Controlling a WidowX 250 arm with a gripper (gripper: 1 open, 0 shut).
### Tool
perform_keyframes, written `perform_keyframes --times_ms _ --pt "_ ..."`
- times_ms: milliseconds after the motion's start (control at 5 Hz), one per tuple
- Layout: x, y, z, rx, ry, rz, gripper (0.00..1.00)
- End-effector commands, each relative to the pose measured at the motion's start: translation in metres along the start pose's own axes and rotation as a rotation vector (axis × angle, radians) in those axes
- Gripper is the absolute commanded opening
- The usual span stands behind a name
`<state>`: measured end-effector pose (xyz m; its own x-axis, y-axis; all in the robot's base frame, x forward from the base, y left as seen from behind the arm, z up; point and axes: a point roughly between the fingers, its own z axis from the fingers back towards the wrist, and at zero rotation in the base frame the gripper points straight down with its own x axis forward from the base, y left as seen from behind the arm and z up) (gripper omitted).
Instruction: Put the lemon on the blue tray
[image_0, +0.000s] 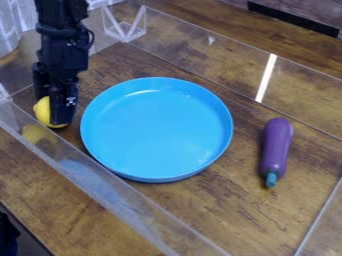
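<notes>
The lemon (50, 111) is sitting on the wooden counter (160, 215), just left of the blue tray (156, 129) and outside its rim. The black gripper (54, 103) is pointing down over the fruit, its fingers (63, 98) closing in on either side and gripping the lemon. A purple eggplant (274, 150) is lying well apart, right of the tray.
</notes>
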<state>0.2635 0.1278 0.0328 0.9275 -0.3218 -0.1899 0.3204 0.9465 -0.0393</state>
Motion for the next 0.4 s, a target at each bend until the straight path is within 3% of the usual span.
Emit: perform_keyframes --times_ms 0,200 --pt "0.0053 0.0038 0.0097 0.031 -0.02 -0.007 0.0" --pt "0.0065 0.0029 0.0099 0.034 -0.017 -0.013 0.0"
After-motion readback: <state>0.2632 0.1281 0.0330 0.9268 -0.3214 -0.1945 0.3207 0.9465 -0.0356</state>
